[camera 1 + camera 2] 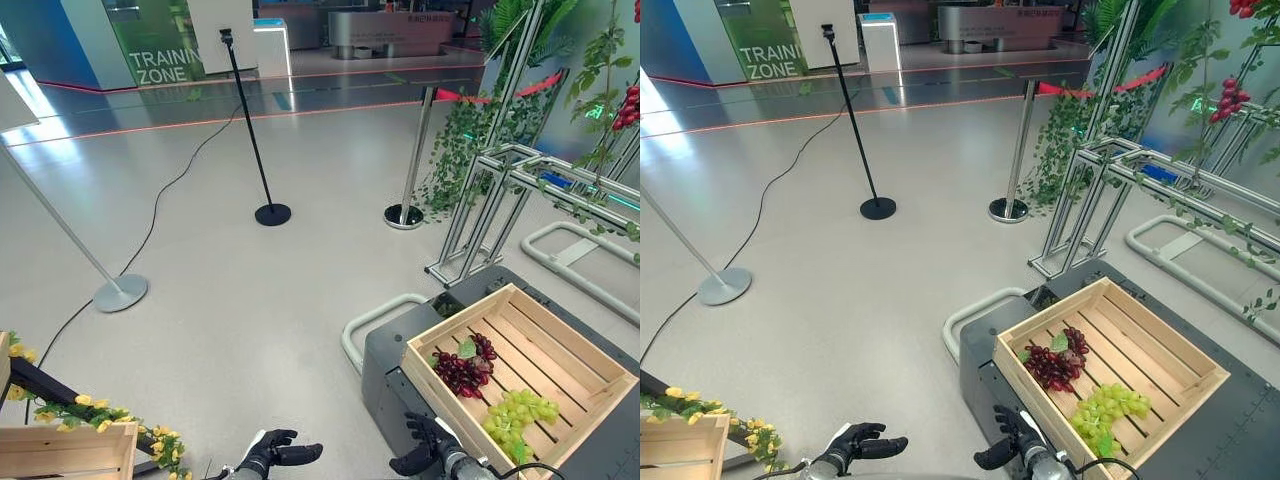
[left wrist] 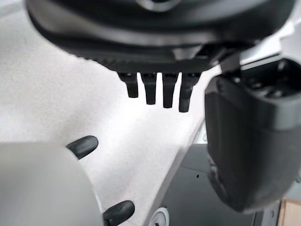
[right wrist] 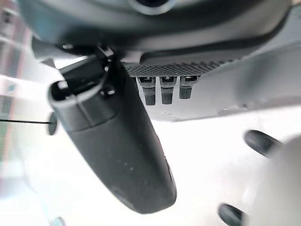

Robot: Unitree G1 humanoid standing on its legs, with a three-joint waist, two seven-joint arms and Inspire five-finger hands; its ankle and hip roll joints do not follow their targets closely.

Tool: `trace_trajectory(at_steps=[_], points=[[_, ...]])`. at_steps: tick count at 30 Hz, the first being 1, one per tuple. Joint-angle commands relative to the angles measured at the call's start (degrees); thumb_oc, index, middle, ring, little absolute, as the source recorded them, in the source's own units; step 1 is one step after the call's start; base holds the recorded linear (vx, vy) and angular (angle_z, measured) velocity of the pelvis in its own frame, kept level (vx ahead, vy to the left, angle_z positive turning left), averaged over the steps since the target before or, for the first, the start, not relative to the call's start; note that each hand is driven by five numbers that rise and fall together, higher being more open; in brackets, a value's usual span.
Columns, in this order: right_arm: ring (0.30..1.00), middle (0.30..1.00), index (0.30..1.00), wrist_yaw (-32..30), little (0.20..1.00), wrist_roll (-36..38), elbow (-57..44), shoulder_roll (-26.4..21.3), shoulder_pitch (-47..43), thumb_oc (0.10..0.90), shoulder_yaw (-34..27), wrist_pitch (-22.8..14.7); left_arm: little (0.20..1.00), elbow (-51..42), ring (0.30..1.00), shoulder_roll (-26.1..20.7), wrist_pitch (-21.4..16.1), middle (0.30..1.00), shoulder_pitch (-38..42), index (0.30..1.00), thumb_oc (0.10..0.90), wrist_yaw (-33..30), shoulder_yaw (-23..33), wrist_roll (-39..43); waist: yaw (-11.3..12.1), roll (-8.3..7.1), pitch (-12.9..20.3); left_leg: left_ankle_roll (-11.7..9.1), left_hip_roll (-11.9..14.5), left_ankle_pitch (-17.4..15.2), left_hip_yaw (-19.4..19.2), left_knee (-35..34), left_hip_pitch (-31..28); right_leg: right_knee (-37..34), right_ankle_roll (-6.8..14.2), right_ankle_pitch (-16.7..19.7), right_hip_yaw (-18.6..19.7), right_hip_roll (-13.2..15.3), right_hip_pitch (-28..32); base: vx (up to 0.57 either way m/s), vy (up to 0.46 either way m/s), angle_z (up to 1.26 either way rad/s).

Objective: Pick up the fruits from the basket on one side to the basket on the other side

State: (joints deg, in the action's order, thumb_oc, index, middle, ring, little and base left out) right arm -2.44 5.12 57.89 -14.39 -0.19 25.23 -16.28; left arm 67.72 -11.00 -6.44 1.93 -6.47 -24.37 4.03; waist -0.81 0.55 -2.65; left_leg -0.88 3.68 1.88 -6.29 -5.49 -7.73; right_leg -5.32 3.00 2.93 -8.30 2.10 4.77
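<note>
Slatted pale-wood crate point(image 1: 560, 345) sits on a dark grey metal cart point(image 1: 385, 365) w/ a rounded tube bumper, at the robot's right. Inside, near the crate's close end: a bunch of dark red grapes point(image 1: 462, 370) w/ two green leaves, and just beside it, closer to the robot, a bunch of pale green grapes point(image 1: 518, 410); rest of the crate is bare slats. A second wooden crate point(image 1: 65, 452) shows at lower left, trimmed w/ a yellow flower garland point(image 1: 110, 412); contents can't be seen. Left hand point(image 1: 275, 452) hangs over the smooth grey floor point(image 1: 250, 300), fingers relaxed, holding nothing. Right hand point(image 1: 425, 448) is just beside the cart's near corner, fingers loose, empty too.
</note>
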Motion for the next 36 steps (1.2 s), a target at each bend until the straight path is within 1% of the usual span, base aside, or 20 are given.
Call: trace_trajectory(at_steps=[1, 2, 3, 4, 5, 6, 8, 9, 10, 15, 17, 18, 20, 21, 22, 24, 28, 30, 33, 36], points=[[0.900, 0.900, 0.900, -6.1, 0.900, 3.9, -15.9, -2.1, -5.8, 0.800, -1.5, -8.5, 0.900, 0.5, 0.900, -0.7, -0.9, 0.900, 0.0, 0.900, 0.800, -1.5, -2.1, -2.7, -0.7, -2.51, -3.5, 1.7, -3.0, -2.7, -0.2, 0.5, -1.1, 0.4, 1.8, 1.1, 1.2, 1.6, 2.0, -0.03, -0.019, -0.04], [0.900, 0.900, 0.900, -8.3, 0.900, 2.6, -21.5, -3.1, -4.7, 0.800, -2.4, -10.0, 0.900, -0.1, 0.900, -1.0, -1.0, 0.900, -0.7, 0.900, 0.800, -1.6, -1.6, -3.1, -1.2, -2.44, -3.5, 1.7, -2.9, -2.7, -0.5, 0.5, -0.8, 0.4, 1.9, 1.2, 1.4, 1.5, 1.6, 0.00, 0.000, 0.00], [0.900, 0.900, 0.900, -8.9, 0.900, 2.7, -24.6, -3.8, -4.3, 0.800, -2.8, -10.2, 0.900, -0.3, 0.900, -1.1, -1.0, 0.900, -0.9, 0.900, 0.800, -1.6, -1.4, -3.2, -1.5, -2.41, -3.6, 1.7, -2.9, -2.8, -0.7, 0.5, -0.8, 0.4, 1.9, 1.2, 1.5, 1.5, 1.4, 0.00, 0.000, 0.00], [0.900, 0.900, 0.900, -11.8, 0.900, 3.8, -31.1, -5.3, -3.3, 0.800, -4.2, -11.9, 0.900, -0.9, 0.900, -1.5, -1.4, 0.900, -1.6, 0.900, 0.800, -1.8, -0.9, -3.5, -2.1, -2.38, -3.7, 1.7, -2.8, -2.9, -1.3, 0.5, -0.7, 0.4, 2.1, 1.3, 1.7, 1.5, 1.1, 0.01, -0.015, -0.04], [0.900, 0.900, 0.900, -12.2, 0.900, 3.9, -32.6, -5.6, -3.1, 0.800, -4.8, -11.9, 0.900, -1.0, 0.900, -1.5, -1.6, 0.900, -1.9, 0.900, 0.800, -1.9, -0.8, -3.7, -2.3, -2.39, -3.7, 1.7, -2.8, -2.9, -1.4, 0.5, -0.7, 0.4, 2.1, 1.3, 1.8, 1.5, 1.0, 0.02, -0.024, -0.09], [0.900, 0.900, 0.900, -14.0, 0.900, 3.9, -37.0, -6.6, -2.3, 0.800, -7.2, -13.5, 0.900, -1.3, 0.900, -1.8, -2.0, 0.900, -2.4, 0.900, 0.800, -2.4, -0.2, -4.2, -2.8, -2.37, -3.8, 1.7, -2.7, -3.0, -2.1, 0.5, -0.7, 0.4, 2.3, 1.3, 2.1, 1.5, 0.8, 0.02, -0.015, -0.10], [0.900, 0.900, 0.900, -15.6, 0.900, 2.9, -39.1, -7.1, -2.2, 0.800, -8.7, -14.7, 0.900, -1.4, 0.900, -2.0, -2.4, 0.900, -2.6, 0.900, 0.800, -2.8, 0.1, -4.8, -3.0, -2.34, -4.0, 1.7, -2.6, -3.0, -2.4, 0.5, -0.7, 0.5, 2.3, 1.3, 2.2, 1.6, 0.6, 0.03, -0.016, -0.13], [0.900, 0.900, 0.900, -17.8, 0.900, 1.8, -41.1, -7.7, -2.1, 0.800, -10.1, -15.6, 0.900, -1.5, 0.900, -2.2, -2.8, 0.900, -2.9, 0.900, 0.800, -3.7, 0.3, -5.6, -3.2, -2.36, -4.1, 1.8, -2.5, -3.0, -2.8, 0.5, -0.7, 0.6, 2.4, 1.3, 2.4, 1.6, 0.4, 0.04, -0.021, -0.13], [0.900, 0.900, 0.900, -19.0, 0.900, 1.6, -43.5, -8.5, -2.1, 0.800, -11.8, -15.5, 0.900, -1.9, 0.900, -2.5, -2.9, 0.900, -3.1, 0.900, 0.800, -4.3, 0.6, -6.0, -3.3, -2.38, -4.4, 1.9, -2.5, -2.9, -3.3, 0.5, -0.6, 0.8, 2.5, 1.3, 2.5, 1.7, 0.1, 0.03, -0.026, -0.08], [0.900, 0.900, 0.900, -21.6, 0.900, 0.1, -44.4, -12.8, -3.4, 0.800, -18.3, -16.4, 0.900, -2.8, 0.900, -3.7, -3.9, 0.900, -2.7, 0.900, 0.800, -4.5, 1.1, -6.1, -3.4, -2.94, -5.9, 2.3, -2.1, -3.2, -4.8, 2.0, 0.9, 3.2, 2.6, 1.0, 2.6, 2.0, -2.4, -0.01, -0.031, -0.10], [0.900, 0.900, 0.900, -22.1, 0.900, -0.8, -43.3, -15.7, -4.6, 0.800, -21.2, -16.0, 0.900, -3.3, 0.900, -4.1, -4.8, 0.900, -2.6, 0.900, 0.800, -4.6, 1.3, -6.1, -3.2, -3.39, -7.2, 2.5, -2.0, -4.0, -5.3, 5.2, 2.4, 5.8, 2.6, 0.5, 2.5, 2.2, -3.8, -0.03, -0.056, -0.16], [0.900, 0.900, 0.900, -23.6, 0.900, -3.2, -42.8, -17.2, -5.0, 0.800, -22.3, -15.9, 0.900, -3.7, 0.900, -4.5, -5.1, 0.900, -2.4, 0.900, 0.800, -4.7, 1.4, -6.0, -3.1, -3.68, -8.1, 2.5, -1.9, -4.5, -5.6, 7.1, 3.4, 7.1, 2.5, 0.3, 2.3, 2.4, -4.4, -0.04, -0.078, -0.15], [0.900, 0.900, 0.900, -25.7, 0.900, -5.9, -42.3, -19.1, -5.8, 0.800, -22.9, -15.2, 0.900, -4.1, 0.900, -4.9, -5.2, 0.900, -1.9, 0.900, 0.800, -4.9, 1.3, -5.5, -2.9, -3.98, -9.1, 2.6, -1.8, -5.0, -5.8, 9.5, 5.0, 8.4, 2.5, 0.0, 2.0, 2.6, -5.3, -0.07, -0.056, -0.07], [0.900, 0.900, 0.900, -26.9, 0.900, -7.4, -42.0, -20.6, -6.6, 0.800, -23.1, -14.5, 0.900, -4.4, 0.900, -5.2, -5.3, 0.900, -1.3, 0.900, 0.800, -5.1, 1.3, -5.0, -2.8, -4.15, -10.1, 2.6, -1.7, -5.3, -5.9, 11.2, 6.3, 9.7, 2.4, -0.3, 1.7, 2.7, -6.1, -0.18, -0.071, -0.01], [0.900, 0.900, 0.900, -28.4, 0.900, -8.8, -41.6, -23.0, -8.1, 0.800, -23.4, -13.1, 0.900, -5.2, 0.900, -6.0, -5.3, 0.900, -0.2, 0.900, 0.800, -5.2, 1.3, -4.1, -2.6, -4.42, -12.1, 2.6, -1.6, -5.9, -5.8, 14.2, 8.7, 12.3, 2.2, -1.1, 1.3, 2.9, -7.7, -0.21, -0.081, -0.02], [0.900, 0.900, 0.900, -29.4, 0.900, -10.3, -41.0, -24.8, -9.7, 0.800, -23.3, -11.7, 0.900, -6.0, 0.900, -6.7, -5.2, 0.900, 0.7, 0.900, 0.800, -5.0, 1.2, -3.3, -2.3, -4.62, -13.4, 2.6, -1.6, -6.4, -5.6, 16.4, 10.6, 13.8, 2.1, -1.5, 0.9, 3.0, -8.9, -0.17, -0.061, 0.00], [0.900, 0.900, 0.900, -33.3, 0.900, -16.2, -38.1, -30.9, -16.1, 0.800, -20.8, -5.5, 0.900, -7.1, 0.900, -8.3, -5.8, 0.900, 3.2, 0.900, 0.800, -5.6, 0.7, 0.0, -1.7, -5.11, -17.3, 2.7, -1.6, -8.3, -4.1, 24.2, 17.6, 19.7, 1.3, -2.9, -0.1, 3.7, -14.2, -0.17, -0.049, 0.05], [0.900, 0.900, 0.900, -34.2, 0.900, -19.8, -35.1, -34.6, -18.9, 0.800, -19.0, -3.3, 0.900, -7.9, 0.900, -8.7, -6.4, 0.900, 3.7, 0.900, 0.800, -6.1, 0.0, 1.1, -1.1, -4.90, -18.7, 2.6, -1.8, -9.3, -3.3, 27.6, 20.6, 22.3, 0.7, -3.9, -0.7, 4.0, -16.4, -0.14, -0.016, 0.06], [0.900, 0.900, 0.900, -34.0, 0.900, -20.9, -30.9, -40.3, -23.0, 0.800, -15.9, -1.5, 0.900, -9.8, 0.900, -9.8, -7.1, 0.900, 4.7, 0.900, 0.800, -6.6, -1.1, 2.5, -0.3, -4.27, -20.6, 2.8, -2.3, -10.1, -2.3, 31.8, 25.4, 26.6, -0.1, -5.0, -1.7, 4.6, -20.7, -0.16, 0.003, 0.15], [0.900, 0.900, 0.900, -29.8, 0.900, -19.4, -27.0, -43.6, -26.4, 0.800, -12.7, 1.1, 0.900, -11.2, 0.900, -11.1, -7.2, 0.900, 5.6, 0.900, 0.800, -7.0, -0.9, 5.4, 0.7, -3.61, -21.9, 3.1, -3.0, -10.7, -1.3, 35.3, 29.5, 31.0, -0.8, -6.5, -2.2, 5.2, -24.7, -0.11, -0.010, 0.15]])
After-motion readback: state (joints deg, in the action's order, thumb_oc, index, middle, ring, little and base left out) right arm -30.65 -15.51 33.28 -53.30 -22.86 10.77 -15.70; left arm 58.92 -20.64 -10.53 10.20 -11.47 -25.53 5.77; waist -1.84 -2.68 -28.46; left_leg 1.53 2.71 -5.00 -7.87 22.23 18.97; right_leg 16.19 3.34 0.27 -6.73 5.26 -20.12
